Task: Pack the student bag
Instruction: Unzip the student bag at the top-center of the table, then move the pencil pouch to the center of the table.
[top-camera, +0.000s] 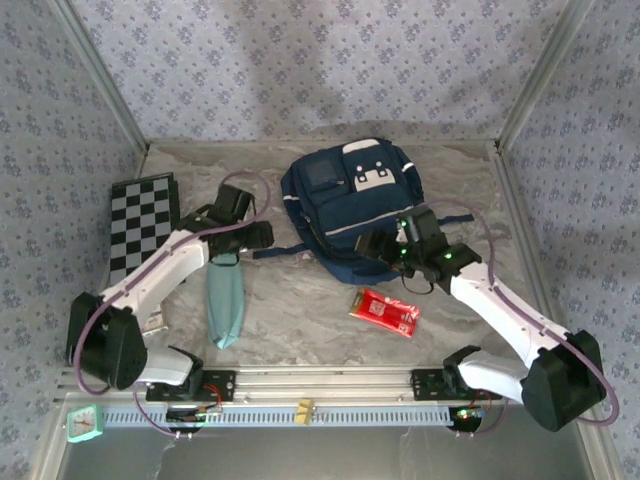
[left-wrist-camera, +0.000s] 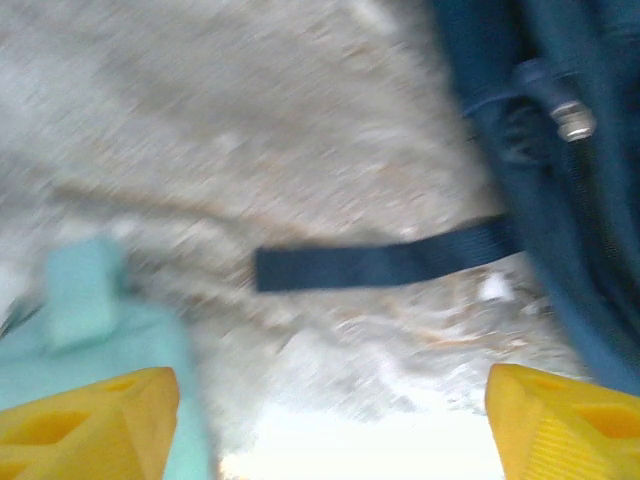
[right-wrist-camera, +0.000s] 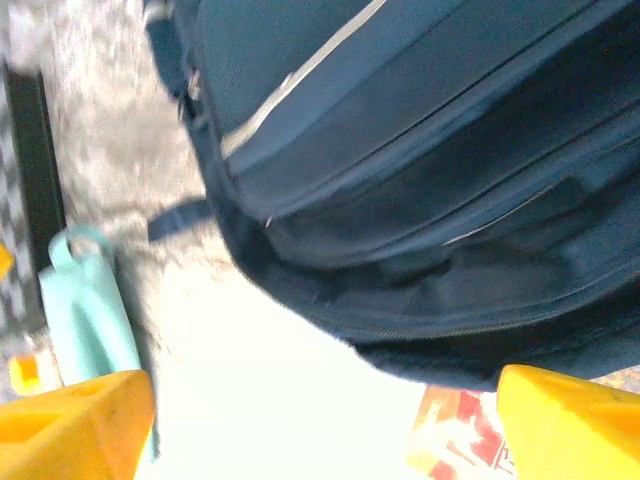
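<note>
We judge the packing barely begun. The student bag (top-camera: 345, 205) lies at the far middle of the bench (top-camera: 300, 325), while the teal pouch (top-camera: 225, 300), red packet (top-camera: 385, 312) and checkerboard (top-camera: 140, 225) lie outside it. Our left end effector (top-camera: 247, 238) hangs released beside the pouch. The right end effector (top-camera: 378, 246), also released, sits at the bag's near edge.

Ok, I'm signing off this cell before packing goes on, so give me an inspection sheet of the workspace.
Surface: grey marbled tabletop, no spills seen.
Job's things: student bag lying mid-table towards the back, a strap trailing left.
Clutter: teal pouch, red packet, checkered board, small teal clock below the rail.
Grippers: left gripper open near the pouch's end; right gripper open at the bag's near edge.
Cables: purple cables looped along both arms.
Surroundings: patterned fabric walls, metal frame posts.
</note>
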